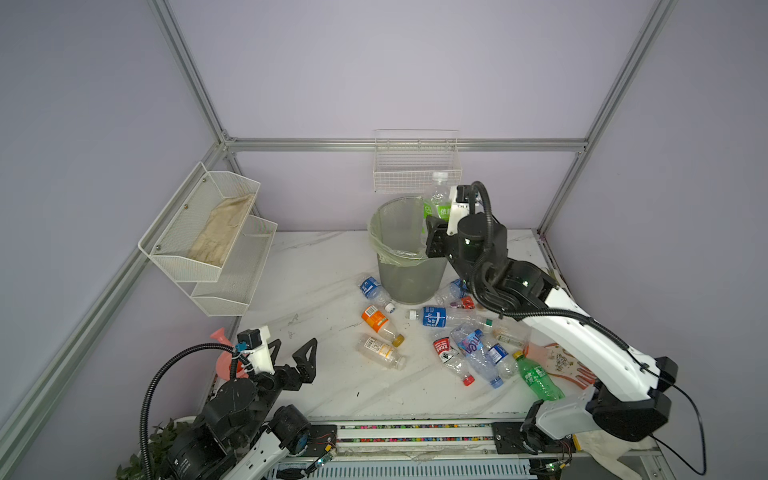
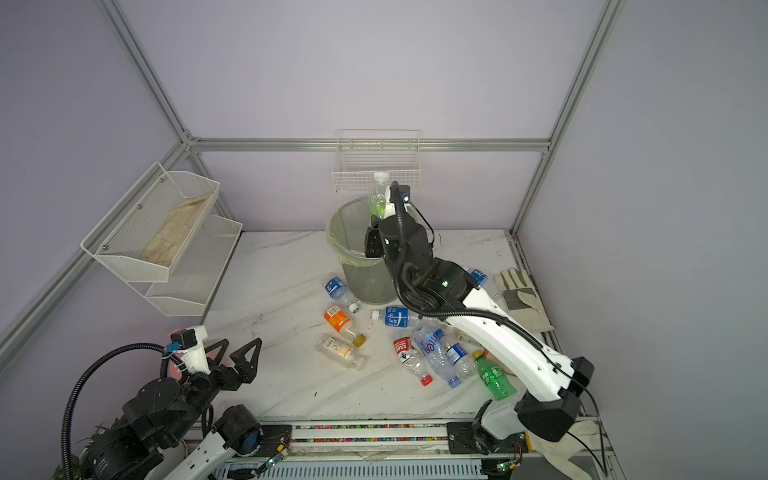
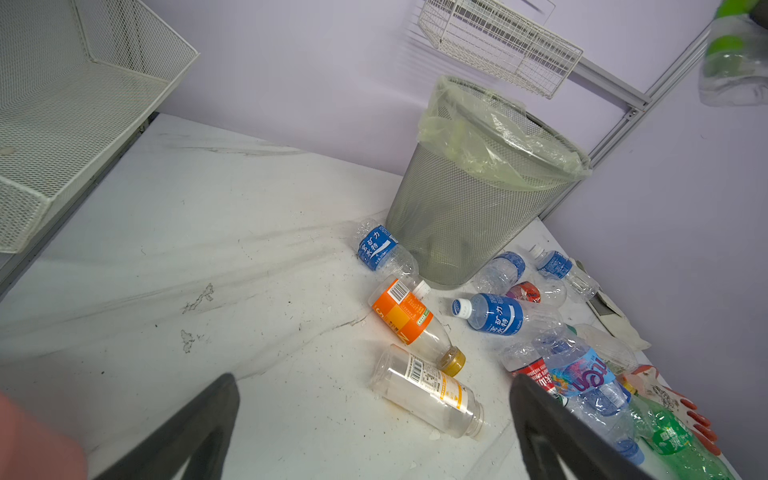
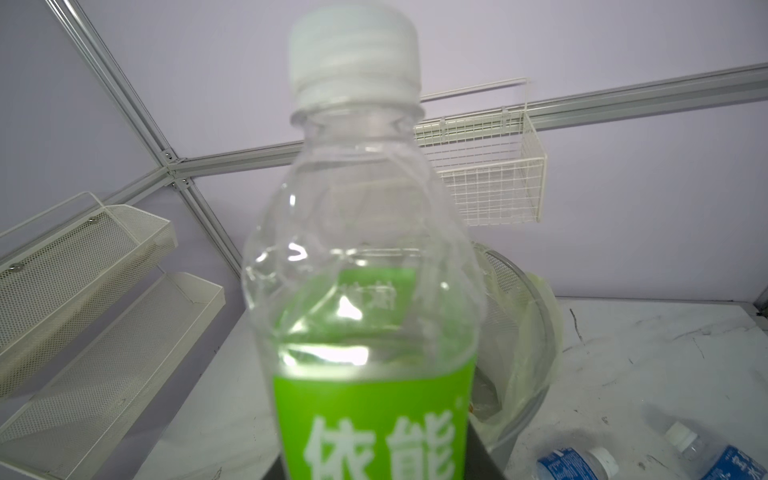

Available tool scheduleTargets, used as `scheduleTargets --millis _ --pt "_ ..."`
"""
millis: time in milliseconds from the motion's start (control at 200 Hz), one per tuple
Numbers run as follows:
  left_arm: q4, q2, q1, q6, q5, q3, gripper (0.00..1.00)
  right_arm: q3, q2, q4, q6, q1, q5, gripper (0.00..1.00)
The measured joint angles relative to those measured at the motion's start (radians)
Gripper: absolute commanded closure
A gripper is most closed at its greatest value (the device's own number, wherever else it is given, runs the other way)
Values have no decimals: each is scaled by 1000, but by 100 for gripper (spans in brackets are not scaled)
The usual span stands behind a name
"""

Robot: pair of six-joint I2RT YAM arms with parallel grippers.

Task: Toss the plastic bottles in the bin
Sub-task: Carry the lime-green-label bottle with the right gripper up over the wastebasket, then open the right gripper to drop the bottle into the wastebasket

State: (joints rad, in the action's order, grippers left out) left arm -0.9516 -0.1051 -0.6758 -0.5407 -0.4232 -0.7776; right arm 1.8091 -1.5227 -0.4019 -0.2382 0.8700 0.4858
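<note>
bottle (image 4: 374, 291): clear, green label, white cap, upright, raised over bin (image 1: 409, 278) | right claw (image 1: 435, 220) pinches it | left claw (image 1: 293, 345) spread | tabletop (image 1: 316, 270): about twelve bottles (image 1: 376, 320) | one bin

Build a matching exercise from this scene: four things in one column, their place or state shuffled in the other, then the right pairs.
Things
1. green-label bottle
2. orange-label bottle
3. beige cloth
4. left gripper

Place or state
A. lying on the table, nearer the robot than the bin
B. in the upper tier of the white mesh rack
C. jaws wide open, holding nothing
D. held cap-up by the right gripper over the bin

Pairs: 1-D, 2-A, 3-B, 4-C
</note>
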Motion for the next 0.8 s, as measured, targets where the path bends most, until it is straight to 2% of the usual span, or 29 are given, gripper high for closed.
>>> scheduleTargets --millis 20,50,65,85,200,280,450,635,800 --pt "0 0 0 0 0 0 0 31 -30 -16 3 -13 -20 34" --pt "0 -1 0 0 0 0 0 76 -71 -41 0 -27 -53 21" --pt "0 -1 0 0 0 0 0 103 -98 -56 -1 -35 -64 9" --pt "0 -1 0 0 0 0 0 134 -124 -78 -4 -42 -81 3" --pt "0 -1 0 0 0 0 0 313 -275 -216 -18 -63 -132 3" --pt "0 -1 0 0 0 0 0 321 -298 -265 -22 -58 -146 3" --pt "0 -6 0 0 0 0 0 197 -177 -278 -24 -36 -171 3" --pt "0 -15 0 0 1 0 0 167 -52 -256 -27 -34 -193 3" --pt "0 -16 0 0 1 0 0 121 -2 -209 -38 -34 -225 3"
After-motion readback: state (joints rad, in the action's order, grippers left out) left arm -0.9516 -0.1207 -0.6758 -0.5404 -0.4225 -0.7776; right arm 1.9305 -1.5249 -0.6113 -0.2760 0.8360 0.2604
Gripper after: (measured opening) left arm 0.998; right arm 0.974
